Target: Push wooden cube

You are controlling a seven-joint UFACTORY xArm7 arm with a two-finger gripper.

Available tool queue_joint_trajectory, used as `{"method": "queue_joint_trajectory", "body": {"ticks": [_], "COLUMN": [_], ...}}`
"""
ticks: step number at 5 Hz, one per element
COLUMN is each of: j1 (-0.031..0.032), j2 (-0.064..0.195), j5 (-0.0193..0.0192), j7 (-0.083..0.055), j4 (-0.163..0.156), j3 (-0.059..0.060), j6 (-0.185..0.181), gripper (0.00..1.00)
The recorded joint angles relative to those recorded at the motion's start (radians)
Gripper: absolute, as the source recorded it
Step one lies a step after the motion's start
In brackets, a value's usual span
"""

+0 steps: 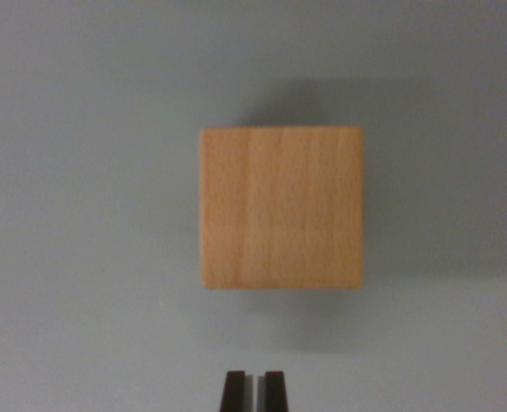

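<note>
Light-brown wooden cube [280,209] rests on pale grey surface [73,215]. Dark jaws [254,390] sit nearly closed, empty, near but apart from it.

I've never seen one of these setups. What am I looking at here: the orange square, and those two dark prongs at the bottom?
This picture comes from a camera mounted on the wrist of a robot arm, looking down at a plain grey surface. The square is a wooden cube, seen from above and slightly out of focus; it lies alone on the surface. The two dark prongs are the fingertips of the robot's gripper, its hand. They stand close together with only a thin gap between them, and nothing is held. Bare surface shows between them and the cube, so they are not touching it. The job is to push the cube, which lies straight ahead of the fingertips.
</note>
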Motion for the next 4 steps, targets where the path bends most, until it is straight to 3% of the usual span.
{"method": "queue_joint_trajectory", "body": {"ticks": [1,4], "j1": [-0.0027,-0.0049], "j2": [0.008,0.014], "j5": [0.0004,0.0007], "j7": [-0.005,-0.009], "j4": [-0.018,-0.032], "j3": [-0.003,-0.005], "j6": [-0.024,-0.043], "gripper": [0.0,0.0]}}
